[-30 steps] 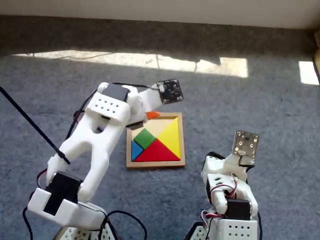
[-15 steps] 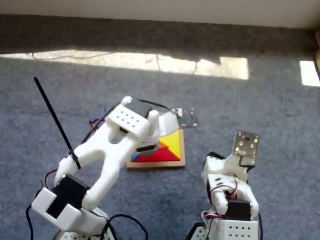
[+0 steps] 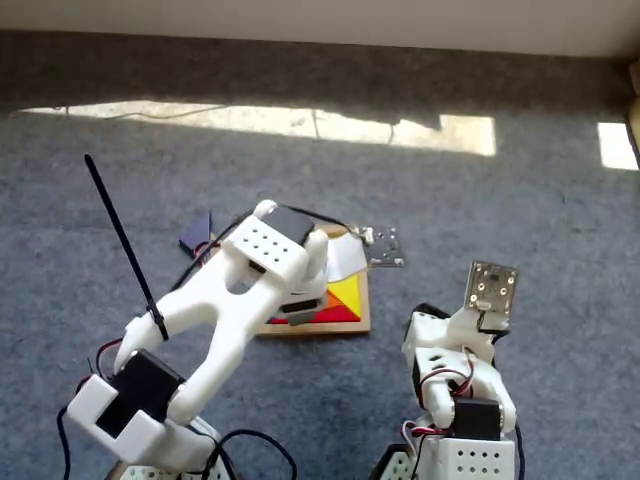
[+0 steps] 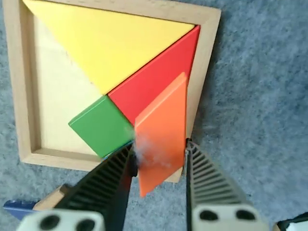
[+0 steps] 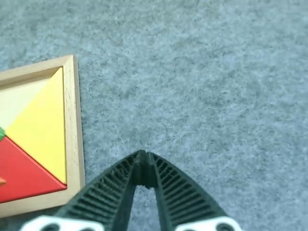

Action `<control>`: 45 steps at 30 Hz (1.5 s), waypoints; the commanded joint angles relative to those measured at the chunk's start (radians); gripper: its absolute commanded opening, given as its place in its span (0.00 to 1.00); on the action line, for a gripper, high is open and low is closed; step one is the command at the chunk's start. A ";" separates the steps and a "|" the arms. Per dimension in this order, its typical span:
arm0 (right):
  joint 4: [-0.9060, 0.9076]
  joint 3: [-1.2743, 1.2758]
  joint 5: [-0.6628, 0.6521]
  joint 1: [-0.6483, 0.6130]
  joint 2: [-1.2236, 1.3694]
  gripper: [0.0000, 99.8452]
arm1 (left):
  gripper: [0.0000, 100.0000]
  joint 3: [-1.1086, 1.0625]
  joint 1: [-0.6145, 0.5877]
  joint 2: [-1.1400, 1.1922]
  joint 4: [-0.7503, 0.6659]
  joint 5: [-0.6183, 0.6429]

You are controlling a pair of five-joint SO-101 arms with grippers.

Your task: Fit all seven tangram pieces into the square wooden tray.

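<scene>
Orange piece point(image 4: 163, 115) pinched in the left gripper point(image 4: 160, 148), held tilted over the edge of the wooden tray point(image 4: 204, 57), yellow triangle point(image 4: 110, 43), red triangle point(image 4: 154, 77) and green square point(image 4: 98, 126) seated inside, right gripper point(image 5: 144, 161) pressed together above carpet beside the tray, blue piece point(image 3: 197, 232) lying on carpet.

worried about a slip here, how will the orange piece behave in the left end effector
The orange piece looks flat, stiff and thin, so it likely won't bend. Its smooth faces may let it pivot in the left end effector.
</scene>
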State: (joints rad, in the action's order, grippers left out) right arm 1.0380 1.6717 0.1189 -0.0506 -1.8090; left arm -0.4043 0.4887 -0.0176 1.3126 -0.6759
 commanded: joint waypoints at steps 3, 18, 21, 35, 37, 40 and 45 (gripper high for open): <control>0.001 0.137 0.008 0.012 0.002 0.01 | 0.21 0.015 0.041 -0.054 0.006 0.114; -0.001 0.137 0.008 0.016 0.002 0.01 | 0.15 0.005 0.081 -0.056 0.014 0.144; -0.030 0.137 0.008 0.058 0.002 0.01 | 0.13 -0.015 0.122 -0.053 0.015 0.183; -0.051 0.137 0.008 0.094 0.002 0.01 | 0.15 -0.214 0.166 -0.045 -0.121 0.479; -0.051 0.137 0.008 0.094 0.002 0.01 | 0.15 -0.219 0.166 -0.045 -0.129 0.511; -0.051 0.137 0.008 0.094 0.002 0.01 | 0.17 -0.219 0.168 -0.044 -0.130 0.539; -0.051 0.137 0.008 0.094 0.002 0.01 | 0.27 -0.226 0.162 -0.042 -0.130 0.634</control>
State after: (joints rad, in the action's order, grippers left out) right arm 1.0119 1.6717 0.1189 0.0338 -1.8090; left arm -0.6314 0.6406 -0.0284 1.1930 -0.0928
